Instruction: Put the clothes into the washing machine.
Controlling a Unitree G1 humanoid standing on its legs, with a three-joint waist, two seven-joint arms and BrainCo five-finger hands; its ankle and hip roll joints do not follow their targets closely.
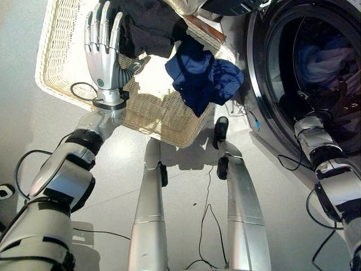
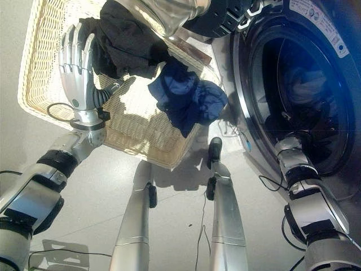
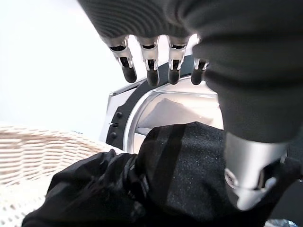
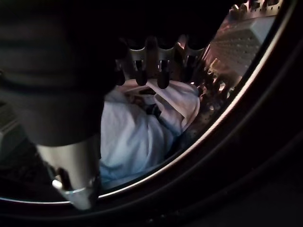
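1. Wicker basket (image 1: pixel 152 121) on the floor, upper left of frame; washing machine (image 1: pixel 265 84) with open drum at upper right.
2. Left hand (image 1: pixel 102 42) over the basket's upper part, fingers straight and spread, holding nothing.
3. Black garment (image 1: pixel 149 25) lies in the basket just right of the left hand, clear of its fingertips; in the left wrist view it sits right below the fingers.
4. Blue garment (image 1: pixel 203 79) draped over the basket's right rim, apart from both hands.
5. Right hand (image 4: pixel 151 61) inside the drum at far right, fingers relaxed, empty, just above the white clothes (image 4: pixel 137 132) already in the drum.
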